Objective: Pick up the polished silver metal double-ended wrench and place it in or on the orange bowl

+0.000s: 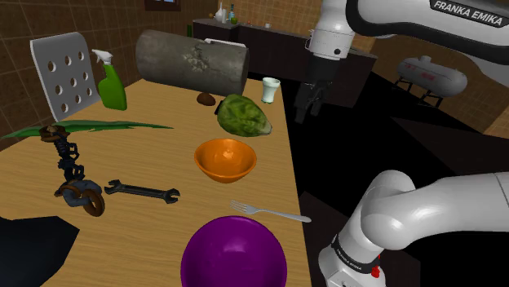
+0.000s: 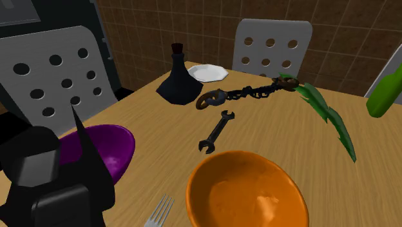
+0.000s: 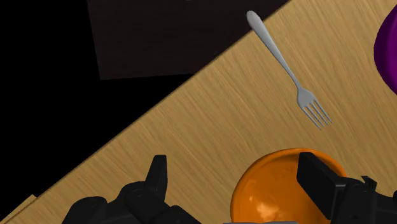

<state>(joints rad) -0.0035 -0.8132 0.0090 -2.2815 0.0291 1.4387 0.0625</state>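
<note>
The wrench (image 1: 143, 192) is dark metal and double-ended. It lies flat on the wooden table, toward the shoulder view's left of the orange bowl (image 1: 225, 159). In the second exterior view the wrench (image 2: 217, 130) lies just beyond the orange bowl (image 2: 243, 193). My gripper (image 1: 308, 104) hangs high, past the table's edge at the shoulder view's right, far from the wrench. In the wrist view the gripper (image 3: 236, 173) is open, and its fingers (image 3: 318, 181) stand apart with nothing between them. The orange bowl (image 3: 286, 191) lies below them.
A silver fork (image 1: 269, 212) and a purple bowl (image 1: 234, 253) sit near the front edge. A green lumpy object (image 1: 242, 116), a cup (image 1: 270, 90), a grey cylinder (image 1: 192, 61) and a green spray bottle (image 1: 112, 81) stand at the back. A chain ornament (image 1: 73, 175) and a black flask (image 2: 179, 80) lie beyond the wrench.
</note>
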